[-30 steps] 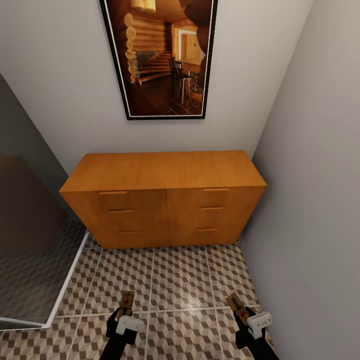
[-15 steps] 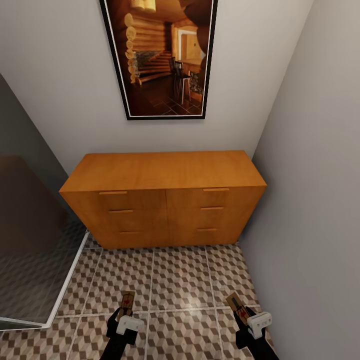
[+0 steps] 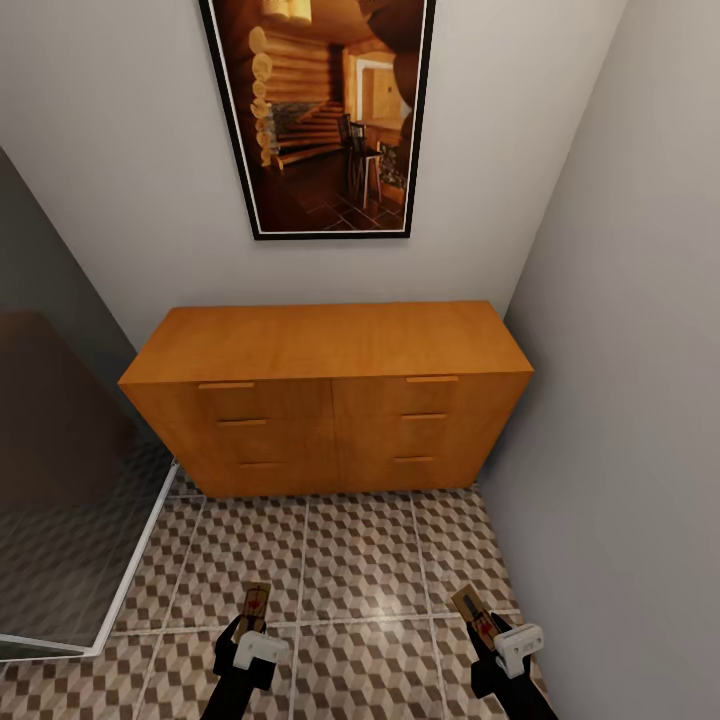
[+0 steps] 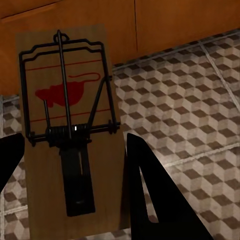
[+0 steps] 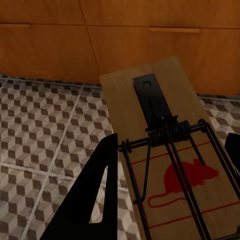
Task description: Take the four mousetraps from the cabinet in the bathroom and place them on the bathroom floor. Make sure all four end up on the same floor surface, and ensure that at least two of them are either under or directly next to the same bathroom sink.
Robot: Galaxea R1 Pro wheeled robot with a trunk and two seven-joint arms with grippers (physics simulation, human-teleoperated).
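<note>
A robot stands on the patterned floor facing the cabinet, a mousetrap in each gripper. The left gripper is clamped on the left trap, its dark fingers pressed against the board's edges; the trap is held above the tiles with the cabinet's lower front just beyond it. The right gripper is likewise closed on the right trap, seen close in the wrist view as a tan board with a black spring bar and a red mouse silhouette, one finger at its edge.

Judging by these pictures, the task looks partly done at best: two traps are out and in hand, none is seen lying on the floor, and the other two cannot be seen. All the cabinet's drawers appear shut. No sink is visible here, so the traps likely need carrying elsewhere in the room.

A framed picture of a log-cabin interior hangs on the far wall; a glass panel stands at left. No legible writing or brand appears; the traps carry only the red mouse mark and lines.
</note>
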